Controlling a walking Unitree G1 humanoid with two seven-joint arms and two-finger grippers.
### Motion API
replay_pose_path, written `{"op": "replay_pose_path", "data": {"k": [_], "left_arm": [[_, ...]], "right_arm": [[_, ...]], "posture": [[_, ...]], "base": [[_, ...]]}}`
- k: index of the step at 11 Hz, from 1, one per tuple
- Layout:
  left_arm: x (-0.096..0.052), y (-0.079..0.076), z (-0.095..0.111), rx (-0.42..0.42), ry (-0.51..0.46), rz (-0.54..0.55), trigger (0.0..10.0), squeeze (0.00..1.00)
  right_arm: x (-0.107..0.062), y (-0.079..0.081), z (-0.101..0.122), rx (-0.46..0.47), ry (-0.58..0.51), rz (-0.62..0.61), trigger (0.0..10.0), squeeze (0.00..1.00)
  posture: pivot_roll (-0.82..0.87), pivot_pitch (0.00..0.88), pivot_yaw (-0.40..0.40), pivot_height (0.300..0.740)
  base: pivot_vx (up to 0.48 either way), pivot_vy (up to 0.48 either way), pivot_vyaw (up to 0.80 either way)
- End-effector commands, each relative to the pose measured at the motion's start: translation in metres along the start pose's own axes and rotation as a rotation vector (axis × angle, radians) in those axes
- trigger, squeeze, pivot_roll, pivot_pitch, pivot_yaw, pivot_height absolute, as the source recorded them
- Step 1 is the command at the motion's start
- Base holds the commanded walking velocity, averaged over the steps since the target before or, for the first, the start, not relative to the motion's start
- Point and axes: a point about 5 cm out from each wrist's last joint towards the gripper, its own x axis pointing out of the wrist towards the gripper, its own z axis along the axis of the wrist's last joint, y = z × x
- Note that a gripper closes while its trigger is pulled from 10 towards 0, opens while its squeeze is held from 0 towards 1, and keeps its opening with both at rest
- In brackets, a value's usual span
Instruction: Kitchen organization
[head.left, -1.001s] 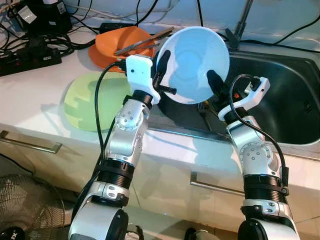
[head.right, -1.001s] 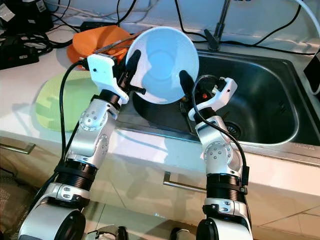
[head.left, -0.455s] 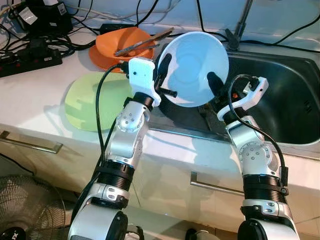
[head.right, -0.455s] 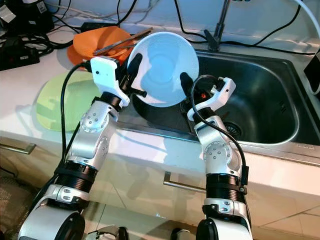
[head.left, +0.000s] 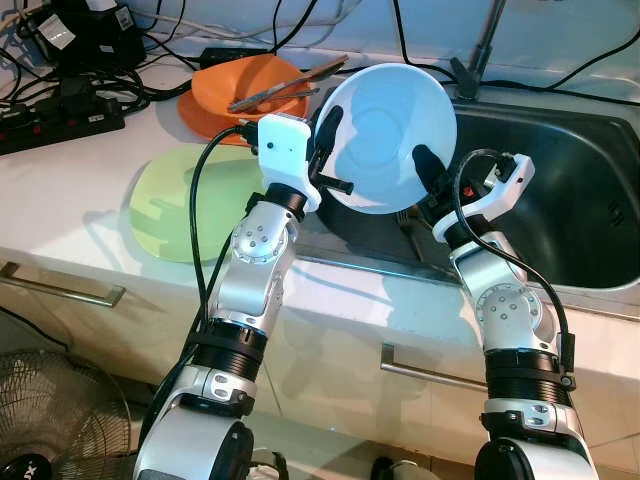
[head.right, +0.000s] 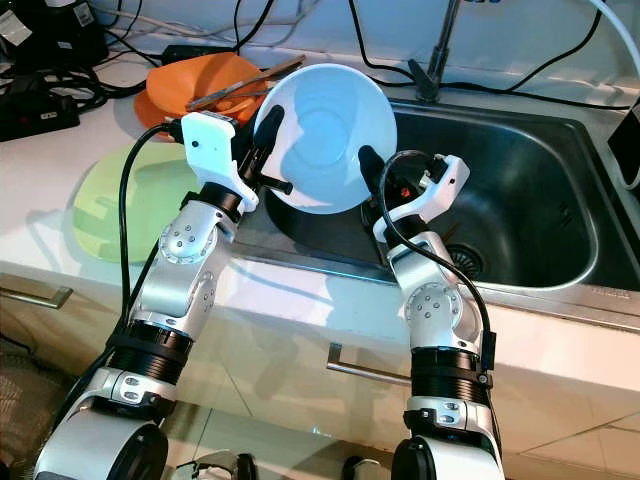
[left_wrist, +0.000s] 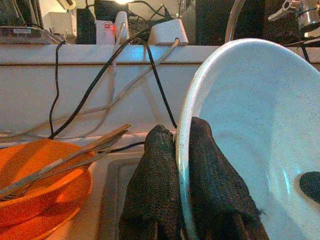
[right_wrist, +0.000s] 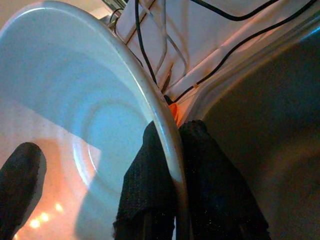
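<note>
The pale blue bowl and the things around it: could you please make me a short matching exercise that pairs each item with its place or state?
Items:
1. round pale blue bowl
2. flat green plate
3. orange bowl
4. left hand

Places or states:
A. lying flat on the white counter, nearest the front edge
B. held tilted above the steel sink's left edge
C. pinching a rim, one finger on each side
D. at the back of the counter, utensils resting across it

Pairs: 1-B, 2-A, 3-D, 4-C

The right hand grips the pale blue bowl's opposite rim.
</note>
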Motion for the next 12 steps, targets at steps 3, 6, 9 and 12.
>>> {"op": "replay_pose_path", "data": {"k": [3,6,9,12], "left_arm": [[0.000,0.009,0.001,-0.003,0.005,0.042,10.0,1.00],[-0.001,0.008,0.000,-0.004,0.012,0.029,10.0,1.00],[-0.003,0.006,-0.003,-0.006,0.032,0.019,10.0,1.00],[-0.008,-0.003,-0.013,-0.010,0.084,-0.026,10.0,0.00]], "right_arm": [[0.004,0.003,0.008,0.026,-0.045,0.010,0.0,0.00],[0.006,-0.002,0.016,0.026,-0.090,-0.030,0.0,0.00],[0.009,-0.014,0.037,0.031,-0.184,-0.116,0.0,0.00],[0.012,-0.033,0.057,-0.053,-0.242,-0.229,2.4,0.00]], "posture": [[0.06,0.067,0.042,0.740],[0.07,0.071,0.044,0.740],[0.07,0.073,0.044,0.740],[0.07,0.070,0.045,0.740]], "base": [[0.000,0.000,0.00],[0.000,0.000,0.00],[0.000,0.000,0.00],[0.000,0.000,0.00]]}}
